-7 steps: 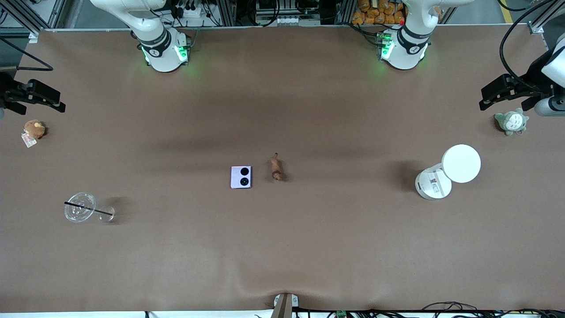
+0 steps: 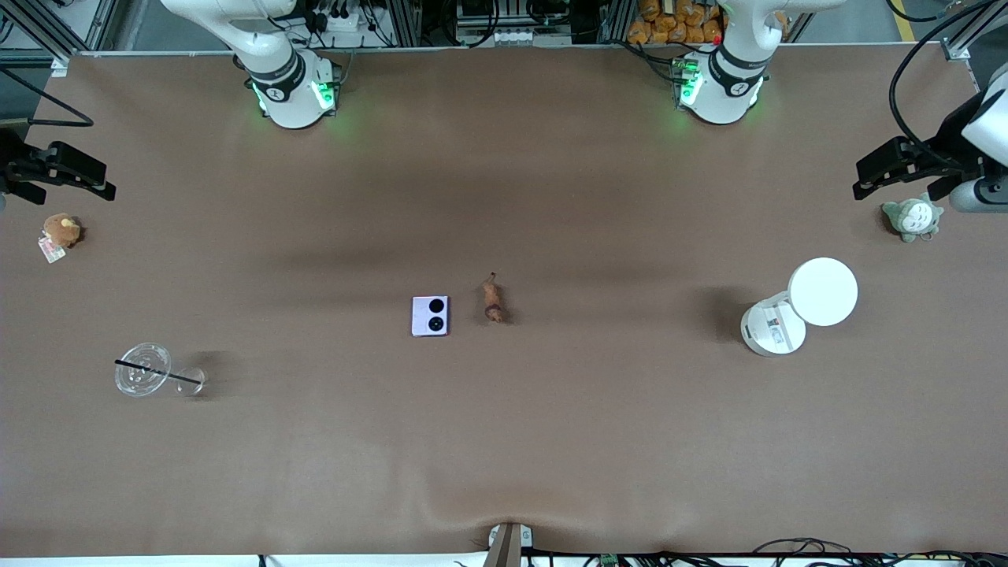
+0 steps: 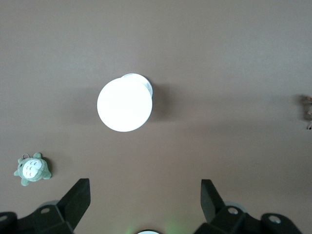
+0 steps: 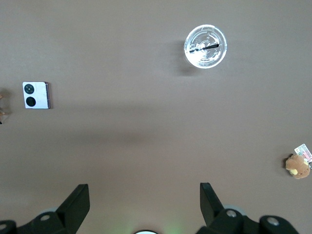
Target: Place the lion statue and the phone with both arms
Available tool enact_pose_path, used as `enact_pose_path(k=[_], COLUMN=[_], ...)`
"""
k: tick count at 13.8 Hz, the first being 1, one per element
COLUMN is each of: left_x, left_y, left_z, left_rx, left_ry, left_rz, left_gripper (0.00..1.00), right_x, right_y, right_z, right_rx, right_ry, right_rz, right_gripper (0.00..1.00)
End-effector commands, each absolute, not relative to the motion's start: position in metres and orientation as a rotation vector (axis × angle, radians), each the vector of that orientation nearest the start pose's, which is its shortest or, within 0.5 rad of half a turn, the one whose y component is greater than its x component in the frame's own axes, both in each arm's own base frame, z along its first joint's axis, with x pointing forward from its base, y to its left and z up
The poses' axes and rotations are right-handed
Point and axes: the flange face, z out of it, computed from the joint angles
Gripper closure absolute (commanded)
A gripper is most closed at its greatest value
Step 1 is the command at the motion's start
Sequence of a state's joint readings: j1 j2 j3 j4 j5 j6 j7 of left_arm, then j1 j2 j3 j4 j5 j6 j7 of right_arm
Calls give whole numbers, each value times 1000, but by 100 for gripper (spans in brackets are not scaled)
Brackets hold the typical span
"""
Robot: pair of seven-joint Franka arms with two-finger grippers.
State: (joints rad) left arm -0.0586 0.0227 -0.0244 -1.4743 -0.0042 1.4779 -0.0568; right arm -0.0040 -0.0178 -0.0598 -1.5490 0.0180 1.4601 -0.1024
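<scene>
The left gripper [image 2: 870, 177] hangs at the left arm's end of the table, high over the table near the grey-green plush [image 2: 912, 217]; its fingers [image 3: 78, 195] are spread wide with nothing between them. The right gripper [image 2: 94, 179] hangs at the right arm's end, over the table near the brown plush [image 2: 61, 231], and its fingers [image 4: 77, 197] are likewise wide apart and hold nothing. Both task things lie well apart from either gripper, at the middle of the table [image 2: 551, 441]. The phone [image 2: 431, 316] lies flat, its two black camera circles facing up. The lion [image 2: 494, 300] lies just beside it, toward the left arm's end, not touching it, with its thin tail pointing toward the robots' bases. In the right wrist view the phone [image 4: 36, 95] shows at the picture's edge; in the left wrist view only a bit of the lion [image 3: 308, 106] shows at the edge. A white cup [image 2: 797, 309] stands between the lion and the left gripper. A clear cup [image 2: 142, 369] with a black straw stands nearer the front camera than the brown plush.
</scene>
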Motion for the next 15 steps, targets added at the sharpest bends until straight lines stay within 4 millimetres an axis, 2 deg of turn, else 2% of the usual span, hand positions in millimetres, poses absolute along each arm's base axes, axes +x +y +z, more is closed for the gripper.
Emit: enact_pose_path(k=[1, 3, 5, 8, 11, 13, 15], left_x=[559, 566, 578, 587, 595, 599, 605], left_y=[-51, -55, -67, -101, -123, -159, -188], left_z=[636, 622, 595, 566, 554, 544, 524], left_rx=[-3152, -3142, -3147, -3123, -3123, -3127, -3130], left_ry=[64, 75, 98, 153, 201, 165, 108], left_rz=[67, 107, 183, 246, 213, 150, 126], left_gripper=[0, 0, 0, 0, 0, 0, 0], right_x=[531, 531, 531, 532, 532, 532, 532], right_y=[-33, -33, -33, -33, -34, -34, -33], right_z=[640, 640, 640, 639, 640, 640, 640], right_rx=[-3126, -3124, -3126, -3126, -3126, -3126, -3126], right_ry=[-39, -40, -39, -39, -37, -37, -39], right_rz=[95, 92, 92, 95, 92, 92, 92], right_gripper=[0, 0, 0, 0, 0, 0, 0])
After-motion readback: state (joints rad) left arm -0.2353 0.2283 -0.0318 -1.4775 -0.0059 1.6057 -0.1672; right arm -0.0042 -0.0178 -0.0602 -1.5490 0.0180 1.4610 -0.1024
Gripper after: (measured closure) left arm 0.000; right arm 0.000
